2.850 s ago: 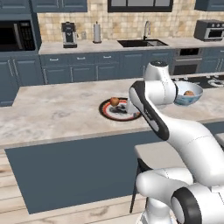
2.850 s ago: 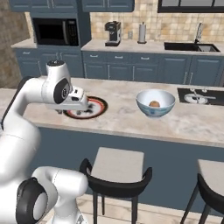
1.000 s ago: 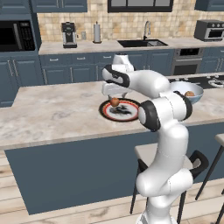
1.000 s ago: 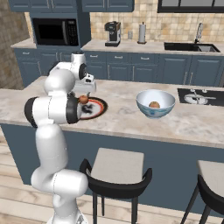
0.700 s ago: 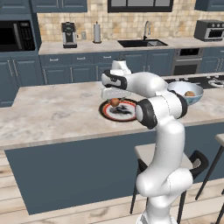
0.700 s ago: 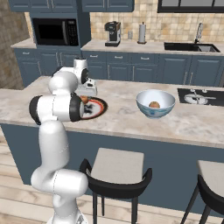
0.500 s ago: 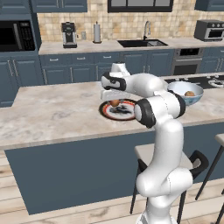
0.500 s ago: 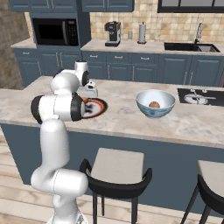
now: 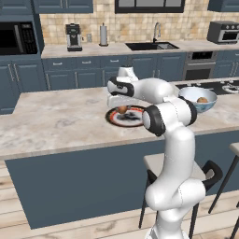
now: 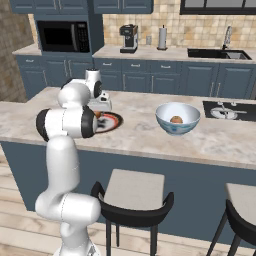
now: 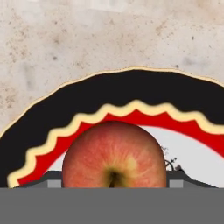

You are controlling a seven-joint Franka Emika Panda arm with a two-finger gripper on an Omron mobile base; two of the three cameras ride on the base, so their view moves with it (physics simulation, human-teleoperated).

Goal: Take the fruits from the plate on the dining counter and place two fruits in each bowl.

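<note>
The claw (image 9: 122, 106) is down over the left part of the plate (image 9: 136, 121) on the beige worktop (image 9: 60, 121), with a reddish apple (image 11: 114, 156) sitting between its fingers on the plate's red ring. Whether the fingers press on the apple or stand just off it, I cannot tell. To the right, well apart from the plate, the blue and white bowl (image 10: 165, 120) holds one brownish fruit (image 10: 176, 119).

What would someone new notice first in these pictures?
The white arm bending down over the plate on the dining counter, its tool right at a reddish apple. Further along the counter, the blue and white bowl already holds one fruit.
</note>
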